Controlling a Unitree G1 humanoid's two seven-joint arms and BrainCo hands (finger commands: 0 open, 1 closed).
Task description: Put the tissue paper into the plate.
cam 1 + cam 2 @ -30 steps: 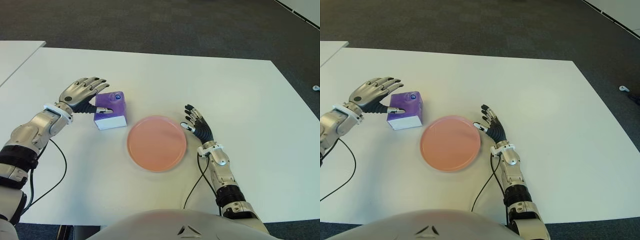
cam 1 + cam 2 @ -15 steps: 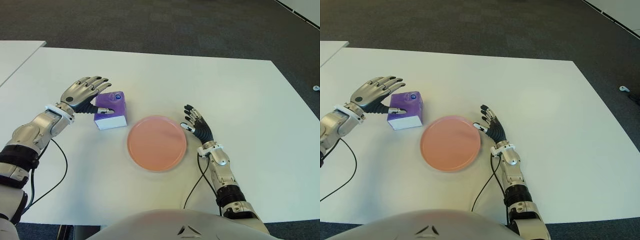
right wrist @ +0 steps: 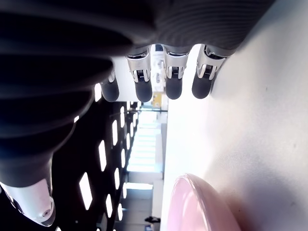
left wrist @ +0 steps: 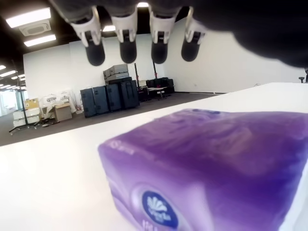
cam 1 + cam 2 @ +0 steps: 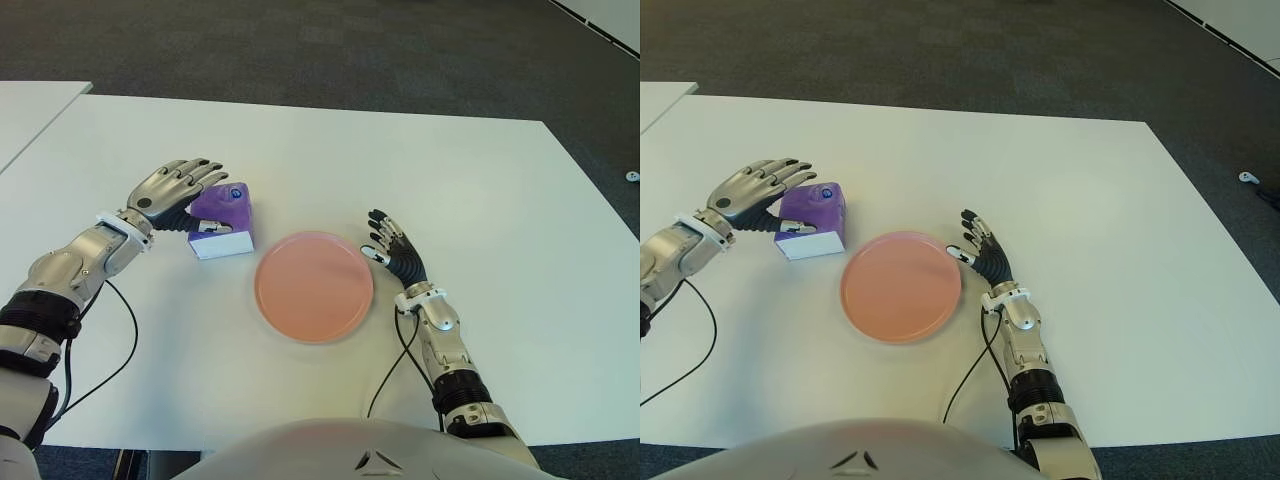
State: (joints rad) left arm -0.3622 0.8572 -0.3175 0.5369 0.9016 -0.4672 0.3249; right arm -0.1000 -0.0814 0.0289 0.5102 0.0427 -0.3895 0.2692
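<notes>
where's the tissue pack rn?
Eye views: tissue pack lies on the table, left of the pink plate, with the left robot hand against it.

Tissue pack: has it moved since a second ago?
No. The tissue pack lies just as it did: its white base stays where it was. The left hand has closed in over it.

Left robot hand (image 5: 172, 190) reaches toward two o'clock, fingers spread and straight; right robot hand (image 5: 395, 250) points toward eleven o'clock, fingers loosely extended, holding nothing.
</notes>
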